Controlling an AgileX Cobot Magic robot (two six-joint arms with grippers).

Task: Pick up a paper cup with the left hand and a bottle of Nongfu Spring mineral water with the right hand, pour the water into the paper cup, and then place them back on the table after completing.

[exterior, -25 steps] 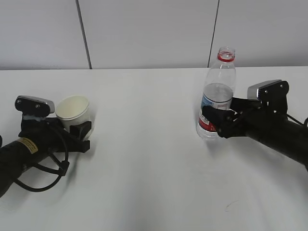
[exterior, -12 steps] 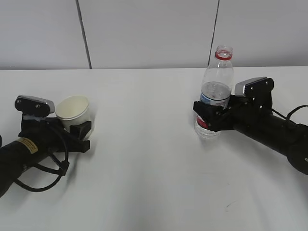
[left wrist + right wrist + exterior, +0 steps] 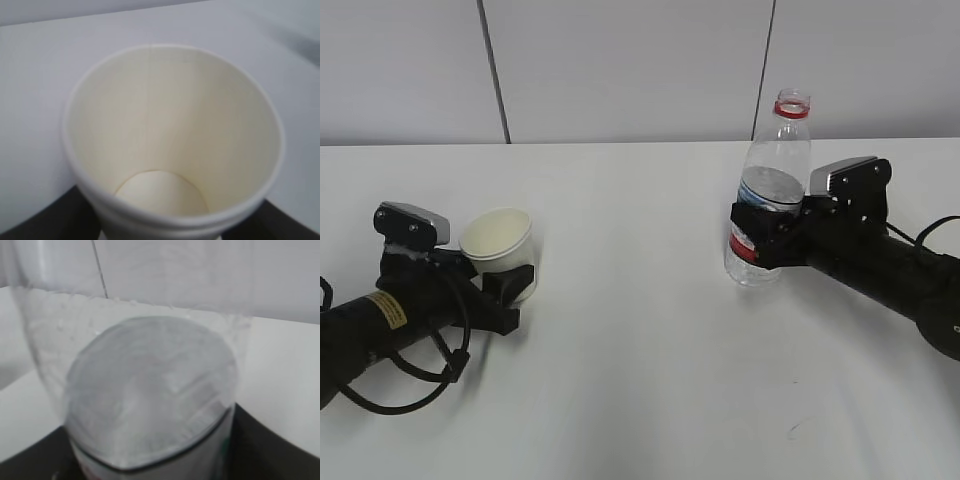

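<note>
Left hand (image 3: 505,290) clamps the paper cup (image 3: 500,243), right hand (image 3: 760,243) grips the bottle (image 3: 770,190) — both held, next bring them together and tip.

- Wall (image 3: 620,70): pale grey panels, flat and unmarked, behind the far edge of the table
- Seams: two thin dark lines, one at left (image 3: 493,70), one at right (image 3: 766,65), both slightly slanted
- Table (image 3: 640,300): white, matte, fills the lower part of the exterior view
- Scuff (image 3: 792,432): small dark mark near the front right
- Light: even, diffuse; shadows soft
</note>
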